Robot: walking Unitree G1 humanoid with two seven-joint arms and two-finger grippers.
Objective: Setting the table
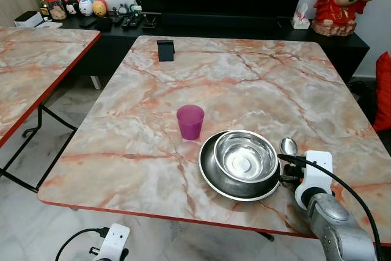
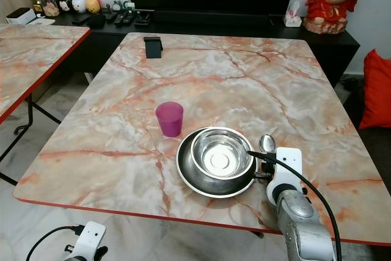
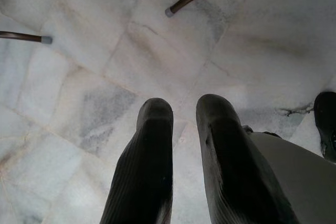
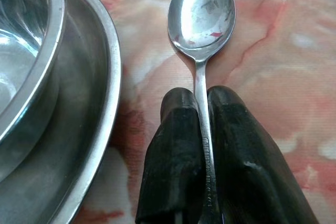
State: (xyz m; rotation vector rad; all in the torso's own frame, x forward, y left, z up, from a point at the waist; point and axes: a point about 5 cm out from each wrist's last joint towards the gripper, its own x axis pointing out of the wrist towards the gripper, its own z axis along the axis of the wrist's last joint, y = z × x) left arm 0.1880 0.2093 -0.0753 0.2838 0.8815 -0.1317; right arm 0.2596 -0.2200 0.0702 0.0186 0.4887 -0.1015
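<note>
**Kid:** Where is the spoon?

**Me:** The spoon lies on the table, just beside the plate, on its right side. I see its round end pointing away from me. Its thin handle runs back between the two black fingers of my right gripper.

**Kid:** Is the gripper holding it?

**Me:** Yes. The two fingers are pressed against the handle, one on each side, pinching it. The round end of the spoon sticks out past the fingertips, low over the table. I cannot tell if it touches.

**Kid:** What is on the plate?

**Me:** A shiny bowl sits in the plate. Both are silver metal. They are near the front edge of the table, close to my right arm.

**Kid:** And the pink thing?

**Me:** That is a cup. It stands upright, just beside the plate, up and to the left of it. They look apart, not touching.

**Kid:** What is that dark thing far away?

**Me:** A small black box near the far edge of the table, well apart from the rest.

**Kid:** Where is your other arm?

**Me:** My left gripper hangs down over the white floor. Its fingers are a little apart, with nothing between them.
</note>
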